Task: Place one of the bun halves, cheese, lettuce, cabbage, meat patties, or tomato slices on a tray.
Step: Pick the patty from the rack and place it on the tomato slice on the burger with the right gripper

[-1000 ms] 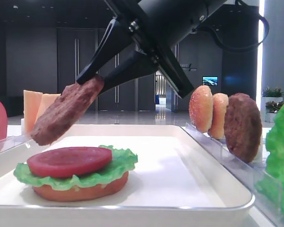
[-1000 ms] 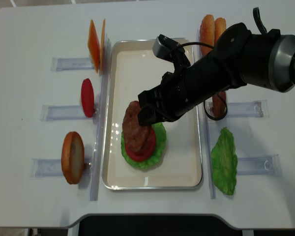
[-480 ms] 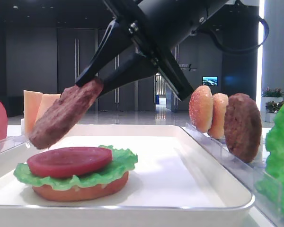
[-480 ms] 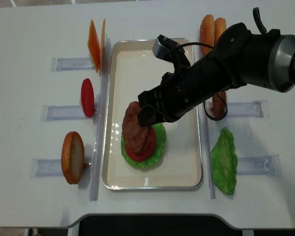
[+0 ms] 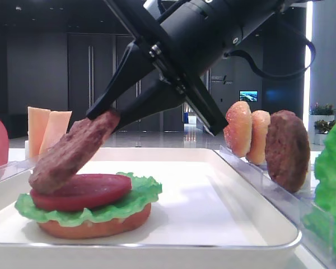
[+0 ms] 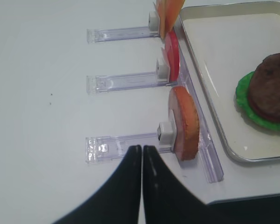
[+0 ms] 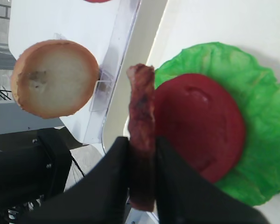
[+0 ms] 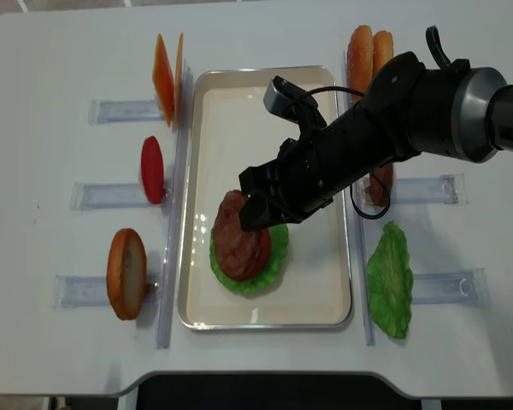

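My right gripper (image 5: 104,115) (image 7: 142,140) (image 8: 255,202) is shut on the upper edge of a dark brown meat patty (image 5: 71,152) (image 7: 141,105) (image 8: 231,232). The patty hangs tilted, and its lower edge touches the tomato slice (image 5: 92,189) (image 7: 200,126). That slice lies on lettuce (image 5: 139,195) (image 7: 263,140) over a flat bun base (image 5: 101,225), near the left front of the white tray (image 5: 213,185) (image 8: 265,111). My left gripper (image 6: 142,148) is shut and empty, well above the table, off to the left of the bun half (image 6: 184,123) in a clear rack.
Left of the tray, racks hold cheese slices (image 8: 164,68), a tomato slice (image 8: 152,169) and a bun half (image 8: 126,273). On the right stand two bun halves (image 8: 368,51), another meat patty (image 5: 287,150) and a lettuce leaf (image 8: 391,278).
The right gripper has come down with the patty. Its lower edge, which hung above the tomato slice, now rests on it. The left gripper has not moved.
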Robot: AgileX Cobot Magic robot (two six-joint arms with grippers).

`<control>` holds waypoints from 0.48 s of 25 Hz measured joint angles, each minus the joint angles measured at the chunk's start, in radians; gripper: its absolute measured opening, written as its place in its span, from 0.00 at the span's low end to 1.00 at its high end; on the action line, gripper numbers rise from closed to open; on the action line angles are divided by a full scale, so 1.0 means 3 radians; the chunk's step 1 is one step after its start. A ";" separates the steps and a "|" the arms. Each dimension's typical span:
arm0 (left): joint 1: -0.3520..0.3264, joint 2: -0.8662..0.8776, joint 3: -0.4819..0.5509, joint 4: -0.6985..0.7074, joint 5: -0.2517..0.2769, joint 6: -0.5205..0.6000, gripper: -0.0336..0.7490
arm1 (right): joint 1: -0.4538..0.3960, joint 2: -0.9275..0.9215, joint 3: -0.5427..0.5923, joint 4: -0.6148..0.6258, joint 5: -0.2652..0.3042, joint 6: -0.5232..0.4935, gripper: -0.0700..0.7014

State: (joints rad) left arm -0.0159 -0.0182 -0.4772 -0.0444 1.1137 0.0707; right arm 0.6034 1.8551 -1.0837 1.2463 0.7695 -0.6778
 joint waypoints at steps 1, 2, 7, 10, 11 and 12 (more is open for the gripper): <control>0.0000 0.0000 0.0000 0.0000 0.0000 0.0000 0.04 | -0.0008 0.0000 0.0000 0.0000 0.0008 0.0000 0.24; 0.0000 0.0000 0.0000 0.0000 0.0000 0.0000 0.04 | -0.0015 0.0000 0.0000 0.0000 0.0011 0.0000 0.24; 0.0000 0.0000 0.0000 0.0000 0.0000 0.0000 0.04 | -0.0022 0.0003 0.0000 0.0000 0.0015 0.0005 0.24; 0.0000 0.0000 0.0000 0.0000 0.0000 -0.0001 0.04 | -0.0022 0.0003 0.0000 0.0000 0.0015 0.0011 0.24; 0.0000 0.0000 0.0000 0.0000 0.0000 -0.0001 0.04 | -0.0022 0.0003 0.0000 0.0000 0.0015 0.0014 0.24; 0.0000 0.0000 0.0000 0.0000 0.0000 -0.0001 0.04 | -0.0022 0.0003 0.0000 0.0000 0.0015 0.0022 0.24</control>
State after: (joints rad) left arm -0.0159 -0.0182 -0.4772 -0.0444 1.1137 0.0704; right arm 0.5967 1.8562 -1.0837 1.2463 0.7739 -0.6711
